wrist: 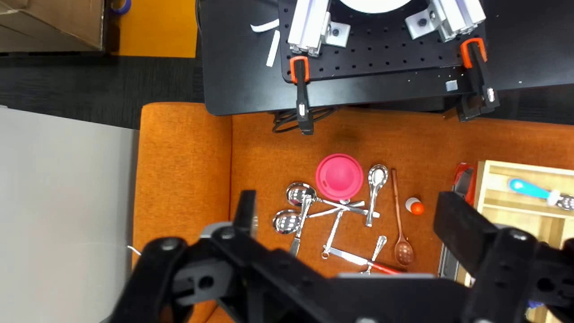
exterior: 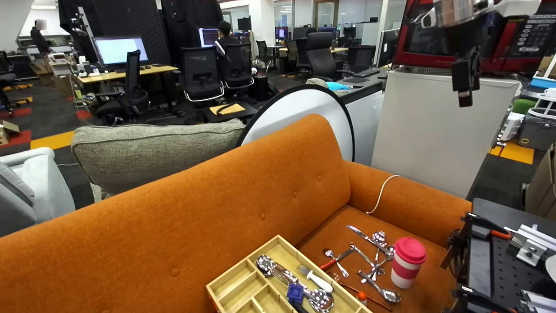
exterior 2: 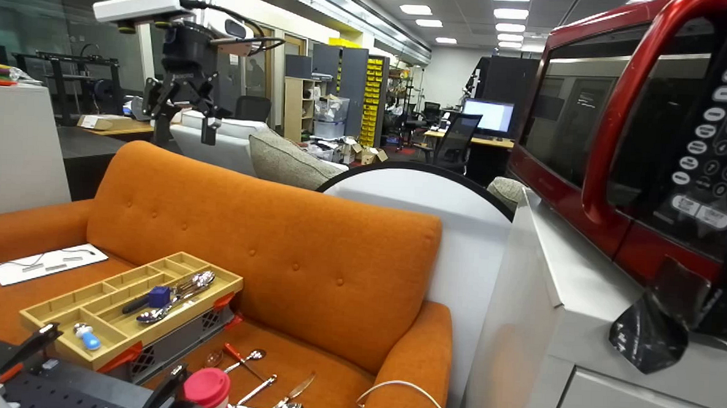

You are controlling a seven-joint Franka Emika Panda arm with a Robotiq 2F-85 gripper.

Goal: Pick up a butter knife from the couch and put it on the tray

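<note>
A silver butter knife [exterior: 360,232] lies on the orange couch [exterior: 260,187] with its handle over ladle bowls. It also shows in an exterior view [exterior 2: 300,386] and, blade partly hidden by a finger linkage, in the wrist view [wrist: 303,215]. A red-handled knife [wrist: 352,257] lies nearby, crossing a small spoon. The pale wooden tray [exterior 2: 105,291] holds silver utensils, a blue block and a blue-handled piece; its edge shows in the wrist view [wrist: 482,184]. My gripper [exterior 2: 184,133] is open and empty, high above the couch; its fingers spread wide in the wrist view [wrist: 347,211].
A pink-lidded cup [exterior: 408,261], several ladles and spoons, a wooden spoon [wrist: 399,220] and an orange-topped bottle [wrist: 415,205] are on the seat. A black table [wrist: 251,89] with clamps borders the couch front. A red microwave [exterior 2: 605,147] stands on a grey cabinet.
</note>
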